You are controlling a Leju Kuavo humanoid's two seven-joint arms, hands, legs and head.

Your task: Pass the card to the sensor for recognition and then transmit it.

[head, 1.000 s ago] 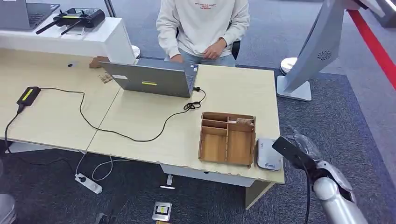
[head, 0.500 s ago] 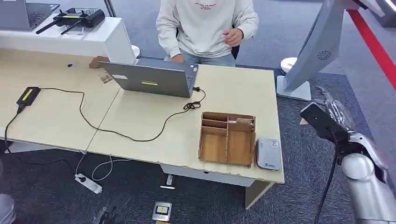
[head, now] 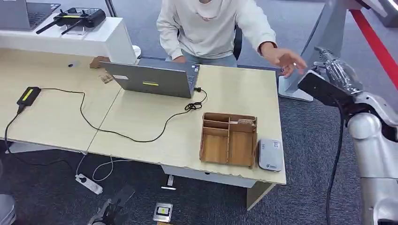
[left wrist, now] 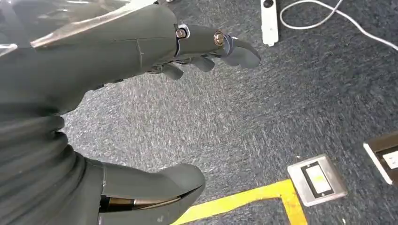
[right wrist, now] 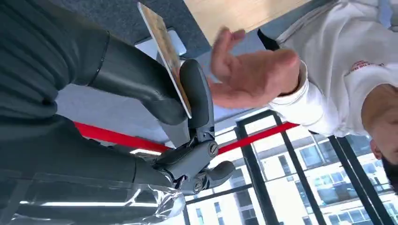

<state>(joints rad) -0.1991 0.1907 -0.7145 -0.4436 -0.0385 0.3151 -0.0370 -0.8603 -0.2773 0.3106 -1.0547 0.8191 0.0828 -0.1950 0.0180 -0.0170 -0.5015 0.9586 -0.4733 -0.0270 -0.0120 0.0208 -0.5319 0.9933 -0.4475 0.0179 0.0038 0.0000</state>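
The right hand (right wrist: pixel 155 93) pinches the card (right wrist: pixel 164 54) between thumb and finger, raised off the desk's far right corner; a person's hand (head: pixel 286 61) reaches toward it from nine o'clock. The left hand (left wrist: pixel 141 93) hangs over carpet, fingers apart, holding nothing. The sensor (head: pixel 270 154) lies on the desk (head: pixel 141 117) at seven o'clock of the right hand, beside the wooden tray (head: pixel 228 139)
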